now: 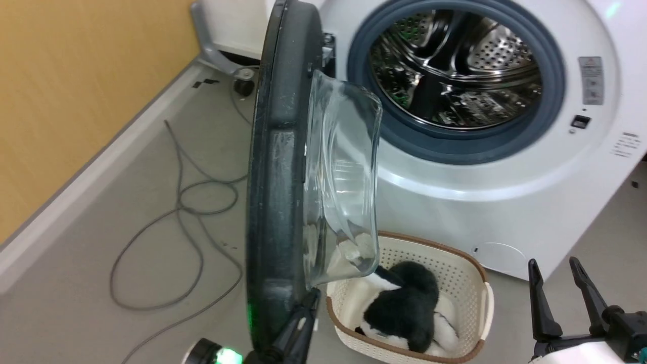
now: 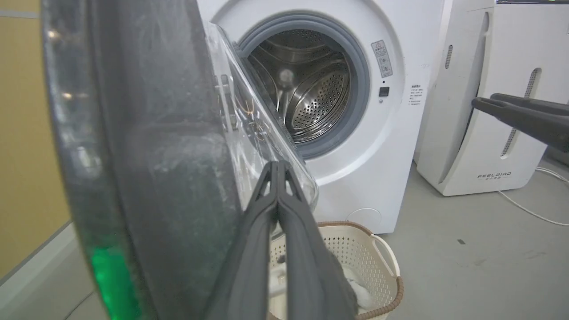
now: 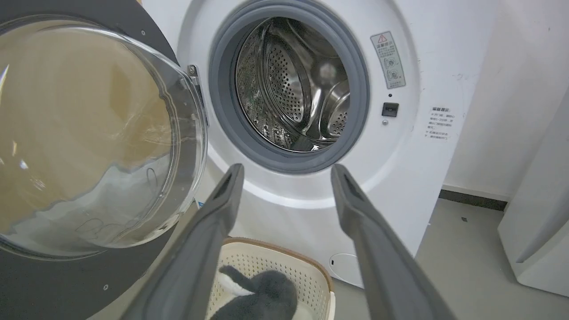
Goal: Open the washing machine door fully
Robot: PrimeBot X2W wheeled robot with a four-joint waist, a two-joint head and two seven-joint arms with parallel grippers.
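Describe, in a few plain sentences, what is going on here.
A two-armed robot is working on the washing machine door, which stands swung well out from the washing machine, leaving the steel drum exposed. The left gripper, fingers shut together, sits at the door's inner side by the glass bowl's lower edge. The right gripper is open, touching nothing. A basket holding a plush toy stands below.
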